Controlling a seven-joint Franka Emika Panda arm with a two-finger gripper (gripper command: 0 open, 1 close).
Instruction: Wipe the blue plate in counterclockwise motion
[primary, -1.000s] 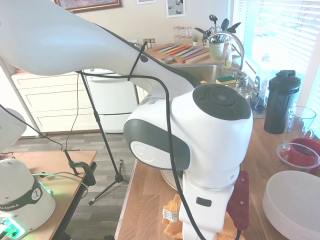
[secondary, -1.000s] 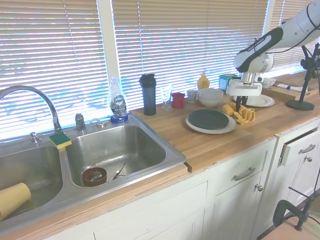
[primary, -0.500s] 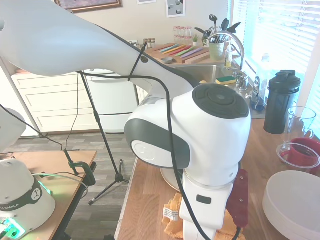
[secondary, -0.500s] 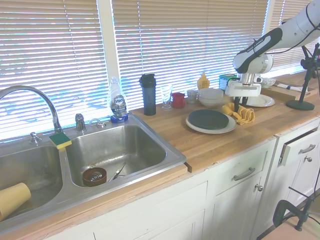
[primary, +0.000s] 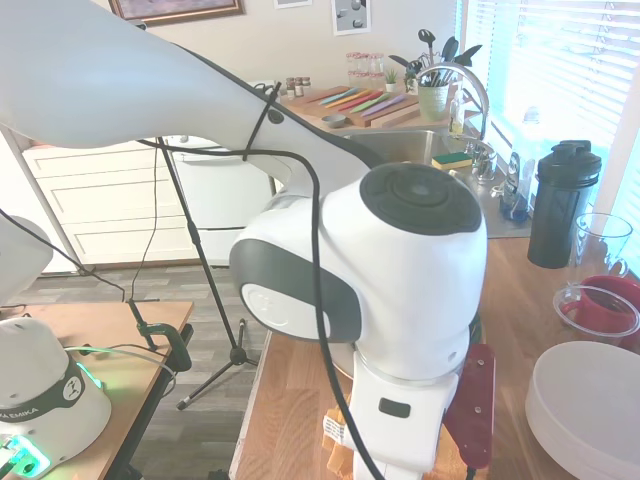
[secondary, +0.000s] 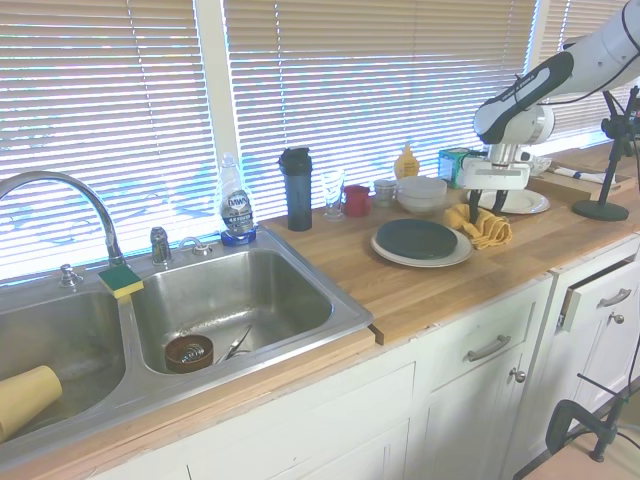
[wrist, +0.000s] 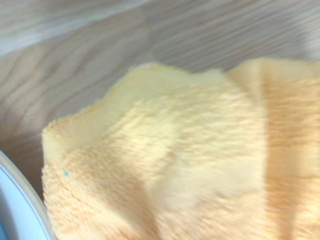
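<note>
Yellow terry cloth (secondary: 478, 226) lies bunched on the wooden counter (secondary: 440, 280) directly under our gripper (secondary: 487, 204), and it fills the wrist view (wrist: 190, 165). Our fingers are spread about halfway, not pressed together or pinching the cloth. The blue plate (secondary: 417, 238) sits on a cream plate (secondary: 400, 258) just beside the gripper, on its sink (secondary: 230, 300) side. White bowls (secondary: 422, 193) stand near the gripper, toward the window.

Wooden countertop (secondary: 520, 250) bearing cream plate (secondary: 400, 257), yellow cloth (secondary: 480, 226), white bowls (secondary: 422, 193).
</note>
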